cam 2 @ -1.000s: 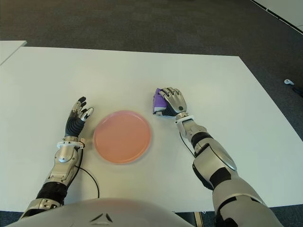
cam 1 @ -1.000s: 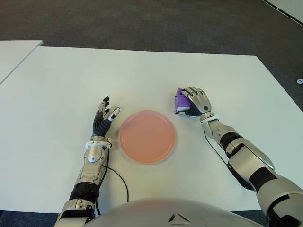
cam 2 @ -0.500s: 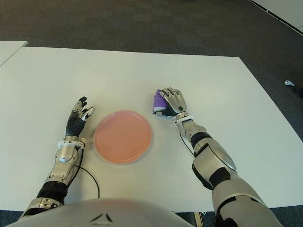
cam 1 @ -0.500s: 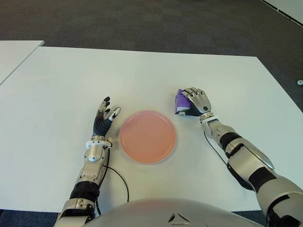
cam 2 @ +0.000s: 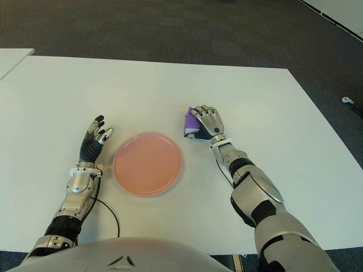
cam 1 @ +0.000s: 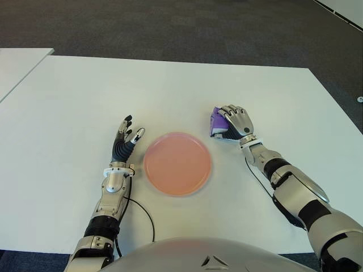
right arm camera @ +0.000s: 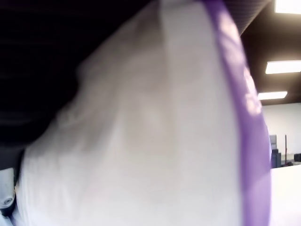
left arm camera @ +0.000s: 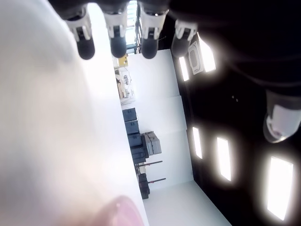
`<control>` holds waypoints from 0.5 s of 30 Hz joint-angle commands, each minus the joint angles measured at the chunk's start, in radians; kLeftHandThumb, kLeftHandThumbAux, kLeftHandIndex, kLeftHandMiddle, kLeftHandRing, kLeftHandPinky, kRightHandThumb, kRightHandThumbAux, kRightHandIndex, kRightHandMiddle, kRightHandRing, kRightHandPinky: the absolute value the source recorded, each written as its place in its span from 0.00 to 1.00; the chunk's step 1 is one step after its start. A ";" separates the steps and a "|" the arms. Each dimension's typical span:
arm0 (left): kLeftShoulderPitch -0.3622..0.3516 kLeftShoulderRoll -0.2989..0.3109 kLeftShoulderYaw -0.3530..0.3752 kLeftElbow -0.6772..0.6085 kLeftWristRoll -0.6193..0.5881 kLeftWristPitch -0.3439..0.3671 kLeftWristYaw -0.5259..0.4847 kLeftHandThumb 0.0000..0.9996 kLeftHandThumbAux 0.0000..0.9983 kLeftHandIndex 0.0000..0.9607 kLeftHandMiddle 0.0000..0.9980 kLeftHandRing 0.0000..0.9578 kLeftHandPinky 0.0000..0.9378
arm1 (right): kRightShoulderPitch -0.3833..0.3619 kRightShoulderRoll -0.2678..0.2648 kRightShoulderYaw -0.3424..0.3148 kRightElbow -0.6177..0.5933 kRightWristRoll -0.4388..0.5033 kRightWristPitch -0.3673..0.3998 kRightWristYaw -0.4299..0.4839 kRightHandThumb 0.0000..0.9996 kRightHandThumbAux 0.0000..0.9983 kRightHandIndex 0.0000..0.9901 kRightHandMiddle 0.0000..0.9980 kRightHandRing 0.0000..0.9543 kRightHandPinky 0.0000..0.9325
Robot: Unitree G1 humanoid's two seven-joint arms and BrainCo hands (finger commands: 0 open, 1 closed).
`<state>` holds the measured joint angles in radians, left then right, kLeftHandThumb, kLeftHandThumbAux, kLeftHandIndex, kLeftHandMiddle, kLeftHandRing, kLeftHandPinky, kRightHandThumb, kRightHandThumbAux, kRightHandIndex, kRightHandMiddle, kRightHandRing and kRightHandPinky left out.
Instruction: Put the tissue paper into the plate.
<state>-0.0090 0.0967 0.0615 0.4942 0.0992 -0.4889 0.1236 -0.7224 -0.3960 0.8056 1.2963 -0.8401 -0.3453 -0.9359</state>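
Note:
A round pink plate [cam 1: 177, 164] sits on the white table [cam 1: 170, 90] in front of me. Just right of the plate and a little farther back, my right hand [cam 1: 232, 122] is curled over a purple-and-white tissue pack [cam 1: 216, 120], fingers wrapped on top of it. In the right wrist view the tissue pack [right arm camera: 155, 141] fills the frame, white with a purple edge. My left hand [cam 1: 126, 137] shows just left of the plate, fingers spread and pointing away from me, holding nothing.
Dark carpet [cam 1: 170, 28] lies beyond the table's far edge. The corner of a second white table [cam 1: 17, 62] shows at the far left. A cable [cam 1: 144, 218] trails from my left wrist toward my body.
The right hand with the tissue pack has not moved. The left hand and the plate stay where they were.

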 commanded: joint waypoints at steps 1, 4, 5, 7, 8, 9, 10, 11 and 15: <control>0.026 -0.005 -0.001 0.054 0.012 0.039 0.016 0.00 0.41 0.00 0.00 0.00 0.00 | 0.110 0.014 0.045 0.061 -0.056 -0.007 0.069 0.86 0.68 0.41 0.54 0.90 0.93; 0.024 -0.006 -0.001 0.058 0.013 0.037 0.020 0.00 0.41 0.00 0.00 0.00 0.00 | 0.108 0.010 0.041 0.060 -0.053 -0.014 0.066 0.86 0.68 0.41 0.54 0.90 0.93; 0.024 -0.006 -0.002 0.060 0.013 0.035 0.021 0.00 0.41 0.00 0.00 0.00 0.00 | 0.107 0.008 0.037 0.059 -0.049 -0.018 0.067 0.86 0.68 0.41 0.54 0.90 0.93; 0.023 -0.006 -0.002 0.065 0.011 0.030 0.021 0.00 0.41 0.00 0.00 0.00 0.00 | 0.097 0.001 0.024 0.054 -0.037 -0.038 0.060 0.86 0.68 0.40 0.54 0.90 0.92; 0.022 -0.006 -0.001 0.067 0.010 0.029 0.021 0.00 0.41 0.00 0.00 0.00 0.00 | 0.094 -0.001 0.020 0.053 -0.034 -0.044 0.058 0.86 0.68 0.40 0.54 0.90 0.92; 0.022 -0.007 -0.001 0.069 0.009 0.027 0.020 0.00 0.41 0.00 0.00 0.00 0.00 | 0.076 -0.008 0.011 0.048 -0.026 -0.054 0.064 0.86 0.68 0.40 0.54 0.90 0.92; 0.021 -0.007 -0.001 0.071 0.008 0.025 0.020 0.00 0.41 0.00 0.00 0.00 0.00 | 0.063 -0.012 0.004 0.046 -0.021 -0.060 0.069 0.86 0.68 0.40 0.54 0.90 0.92; 0.021 -0.007 -0.001 0.073 0.007 0.024 0.019 0.00 0.42 0.00 0.00 0.00 0.00 | 0.055 -0.015 -0.001 0.044 -0.018 -0.065 0.072 0.86 0.68 0.40 0.54 0.90 0.92; 0.018 -0.006 0.001 0.081 0.006 0.015 0.020 0.00 0.42 0.00 0.00 0.00 0.00 | -0.023 -0.045 -0.076 0.026 0.046 -0.113 0.118 0.85 0.68 0.40 0.54 0.89 0.90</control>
<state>-0.0243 0.0967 0.0623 0.5137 0.0994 -0.5052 0.1351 -0.7473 -0.4200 0.7650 1.2973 -0.8216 -0.4282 -0.9112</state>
